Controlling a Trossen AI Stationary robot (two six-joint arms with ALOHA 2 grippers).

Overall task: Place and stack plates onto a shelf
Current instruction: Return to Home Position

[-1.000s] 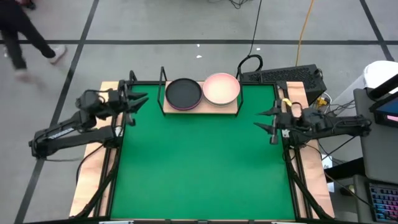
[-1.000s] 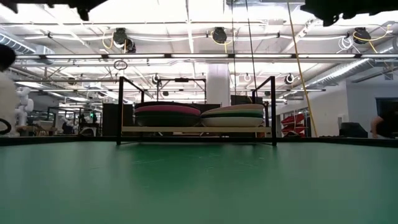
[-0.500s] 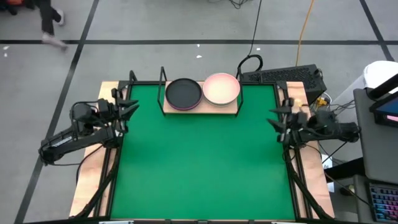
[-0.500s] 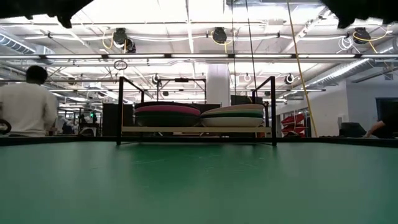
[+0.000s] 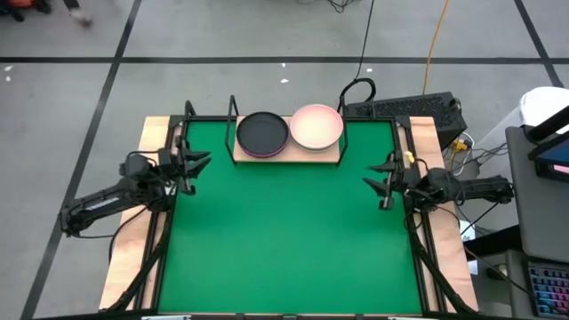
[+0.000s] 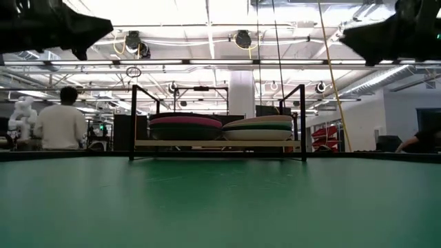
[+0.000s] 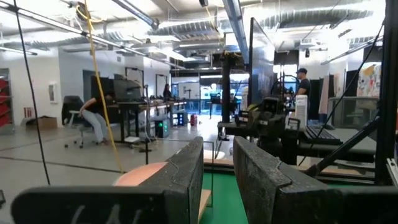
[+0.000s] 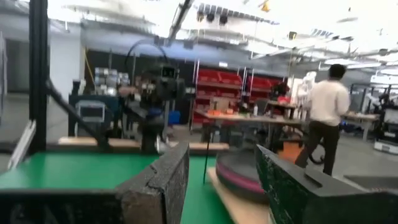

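Observation:
The shelf [image 5: 331, 155] stands at the table's far edge, a light-wood board between black wire uprights [image 6: 132, 122]. Two stacks of plates rest on it: the left stack has a black plate [image 5: 262, 132] on top and a magenta edge [image 6: 186, 121], and the right stack has a light pink plate [image 5: 316, 126] on top, with white and green edges [image 6: 260, 125] in the low view. My left gripper [image 5: 200, 166] hovers open over the mat's left edge. My right gripper [image 5: 375, 182] hovers open near the right edge. Both are empty and well short of the shelf.
A large green mat [image 5: 284, 231] covers the table inside a black frame. A black box and cables lie beyond the far right corner. A person [image 6: 60, 126] stands in the room behind.
Both grippers have come down, and they now show larger in the low view. The left one has drifted toward the near edge. The right one drew back toward the right edge, then came inward again. The plates and shelf have not moved. A person has walked across behind.

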